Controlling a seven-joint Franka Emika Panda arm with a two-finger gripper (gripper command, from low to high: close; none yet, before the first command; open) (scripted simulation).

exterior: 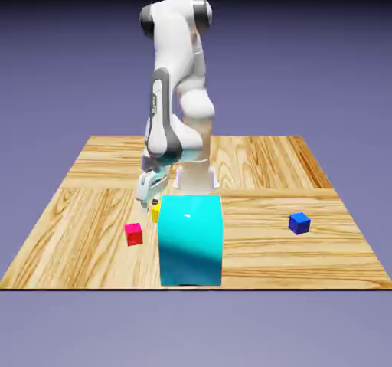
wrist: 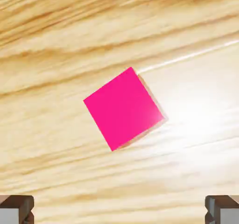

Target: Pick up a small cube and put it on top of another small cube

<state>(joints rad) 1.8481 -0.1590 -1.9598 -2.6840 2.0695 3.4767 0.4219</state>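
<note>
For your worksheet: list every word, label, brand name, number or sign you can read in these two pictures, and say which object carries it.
None: there is no readable text in either view.
The red-pink cube, yellow cube, blue cube and cyan block all have plain faces.
The pincer and the wooden table show no lettering or marks; the white arm bears a small, unreadable marking.

No text, label, brand, number or sign can be read in either view. The faces of the cubes, the big block and the wooden table are seen to be plain and unmarked; the arm bears a small, unreadable marking.
</note>
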